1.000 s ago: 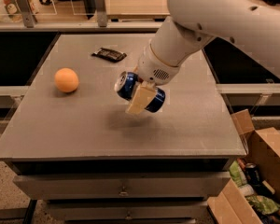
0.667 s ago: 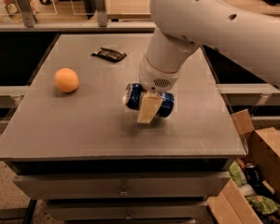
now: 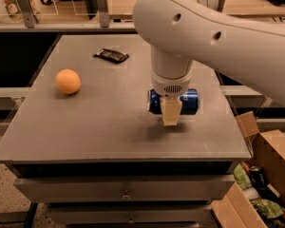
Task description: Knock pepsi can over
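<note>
- The dark blue cylindrical pepsi can is on its side, long axis running left to right, right of the middle of the flat grey surface. Its silver end faces left.
- The hand hangs from the thick white robot arm directly over the can's middle. 1 pale finger crosses the can's near side, and the other is hidden behind the can.
- With the can sitting between the 2 fingers, the hand looks to be letting go of it. Whether the can rests fully on the surface or hangs just above it cannot be told, though a soft shadow lies right under the hand.
- Step in hand, as a judgement: the tipping itself looks done, since the can is no longer upright. What remains is to let the can settle and finish letting go of it.
- The next move calls for a gentle end to the release and then a straight lift clear, so that the can is not dragged along.
- A can on its side can roll toward the front or back edge, so it should be let go with no push.
- The round orange ball on the left and the flat black snack wrapper further back are well apart from the can and need no attention.
</note>
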Controlling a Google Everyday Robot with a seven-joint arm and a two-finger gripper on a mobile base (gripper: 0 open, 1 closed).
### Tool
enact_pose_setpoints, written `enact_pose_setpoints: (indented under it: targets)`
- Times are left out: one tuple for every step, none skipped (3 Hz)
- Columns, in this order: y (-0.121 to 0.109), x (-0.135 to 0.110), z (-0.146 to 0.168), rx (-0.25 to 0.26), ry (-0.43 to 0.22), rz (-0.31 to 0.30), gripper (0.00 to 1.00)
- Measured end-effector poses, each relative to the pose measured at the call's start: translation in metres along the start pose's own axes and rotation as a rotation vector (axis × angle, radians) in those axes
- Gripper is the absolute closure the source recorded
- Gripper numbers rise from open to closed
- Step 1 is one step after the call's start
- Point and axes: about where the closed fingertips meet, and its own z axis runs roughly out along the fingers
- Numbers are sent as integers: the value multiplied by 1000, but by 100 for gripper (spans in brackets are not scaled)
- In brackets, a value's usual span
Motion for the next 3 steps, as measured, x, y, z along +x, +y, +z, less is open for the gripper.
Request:
enact_pose_setpoints:
  targets:
    - [0, 12, -5, -1, 65, -24, 59]
    - [5, 12, -5, -32, 54, -65, 36]
    - [10, 9, -6, -58, 26, -99, 13]
